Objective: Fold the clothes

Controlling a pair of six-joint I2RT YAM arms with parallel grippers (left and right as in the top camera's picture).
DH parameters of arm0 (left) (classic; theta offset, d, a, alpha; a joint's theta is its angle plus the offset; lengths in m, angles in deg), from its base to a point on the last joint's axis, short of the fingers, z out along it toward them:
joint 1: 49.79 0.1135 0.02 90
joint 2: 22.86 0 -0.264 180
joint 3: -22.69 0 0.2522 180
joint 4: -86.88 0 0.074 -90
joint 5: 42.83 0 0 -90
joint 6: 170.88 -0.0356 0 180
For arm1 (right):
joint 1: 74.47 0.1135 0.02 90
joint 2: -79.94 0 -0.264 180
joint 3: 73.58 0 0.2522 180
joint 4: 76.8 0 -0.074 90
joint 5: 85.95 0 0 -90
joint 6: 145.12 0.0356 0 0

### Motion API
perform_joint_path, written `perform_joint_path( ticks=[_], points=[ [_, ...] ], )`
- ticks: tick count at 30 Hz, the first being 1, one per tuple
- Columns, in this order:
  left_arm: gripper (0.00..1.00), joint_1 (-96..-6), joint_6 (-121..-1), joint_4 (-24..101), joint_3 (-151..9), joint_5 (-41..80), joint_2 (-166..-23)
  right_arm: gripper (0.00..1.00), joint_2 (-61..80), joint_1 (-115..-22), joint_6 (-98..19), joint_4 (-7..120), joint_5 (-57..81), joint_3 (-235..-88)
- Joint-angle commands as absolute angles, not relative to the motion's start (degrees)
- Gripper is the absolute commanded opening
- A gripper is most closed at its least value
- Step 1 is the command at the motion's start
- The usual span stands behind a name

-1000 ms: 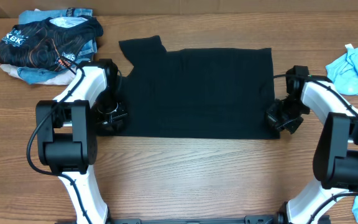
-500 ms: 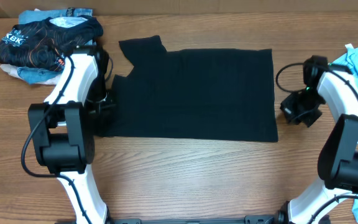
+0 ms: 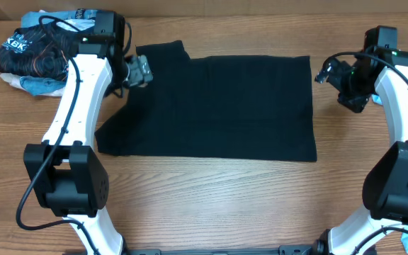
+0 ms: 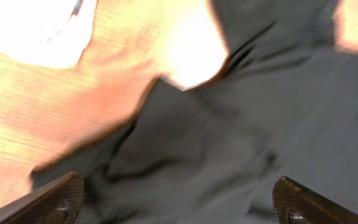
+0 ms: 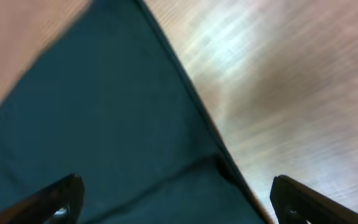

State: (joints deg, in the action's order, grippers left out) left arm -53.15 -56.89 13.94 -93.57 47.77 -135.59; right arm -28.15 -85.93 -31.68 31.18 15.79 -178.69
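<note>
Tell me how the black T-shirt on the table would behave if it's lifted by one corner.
Probably floppy: the black T-shirt lies flat with soft wrinkles near its sleeve, so a lifted corner would likely drag the rest drooping. It looks thin, so likely light. A push on the wooden table would probably bunch it.

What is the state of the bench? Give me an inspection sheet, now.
surface: wooden table, no spills seen.
job's things: black T-shirt lying flat, one sleeve sticking out at its far left corner.
clutter: pile of clothes at the table's far left corner, apart from the T-shirt.
hands: left hand open over the sleeve, holding nothing; right hand open beside the T-shirt's far right corner, holding nothing.
cables: black cable loops by the left arm's base; none on the T-shirt.
surroundings: brown board behind the table.
</note>
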Motion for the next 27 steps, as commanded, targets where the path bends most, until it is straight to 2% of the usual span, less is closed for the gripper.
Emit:
perform_joint_path(
  ticks=[1, 13, 27],
  points=[
    [1.00, -52.69, -57.11, 18.53, -94.75, 44.32, -135.37, 1.00, -26.47, -85.32, -32.69, 33.24, 17.70, -179.61],
    [1.00, -52.08, -59.08, 40.32, -97.37, 44.58, -138.97, 1.00, -26.58, -83.20, -35.37, 34.35, 17.65, -178.06],
    [0.99, -51.75, -55.32, 50.83, -97.44, 43.77, -154.84, 1.00, -26.58, -82.39, -38.89, 35.21, 17.65, -174.56]
  ],
)
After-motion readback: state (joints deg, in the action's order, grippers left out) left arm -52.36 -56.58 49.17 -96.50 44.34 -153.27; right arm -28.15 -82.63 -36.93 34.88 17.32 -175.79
